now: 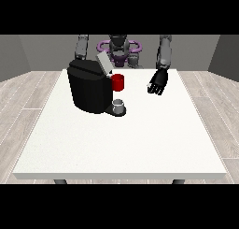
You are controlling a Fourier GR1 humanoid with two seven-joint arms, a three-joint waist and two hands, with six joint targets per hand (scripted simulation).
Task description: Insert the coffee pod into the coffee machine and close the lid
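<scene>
We see the coffee machine [88,89] standing on the white table [121,144] toward the view's left, a black blocky body with its grey lid [103,63] tilted up and open at the top. A red thing at the machine [118,82] sits just beside the upper front of the body. On the machine's low base, right below the red thing, stands a small grey cup-shaped thing [119,104]; we take it for the machine's cup on the drip stand. It stands upright, its short axis vertical and its open or wider end seemingly up, with no clear long axis to speak of. We judge the coffee pod light, stiff-walled and rather smooth, so it wants a pinch across its sides near the rim, not a squeeze from above. The hand at the view's right [158,82] hangs over the table, well apart from the machine and the grey thing, its fingers gently curled downward and holding nothing that we can make out. The hand at the view's left does not show; only its arm appears behind the machine, so we cannot tell how its fingers lie.
</scene>
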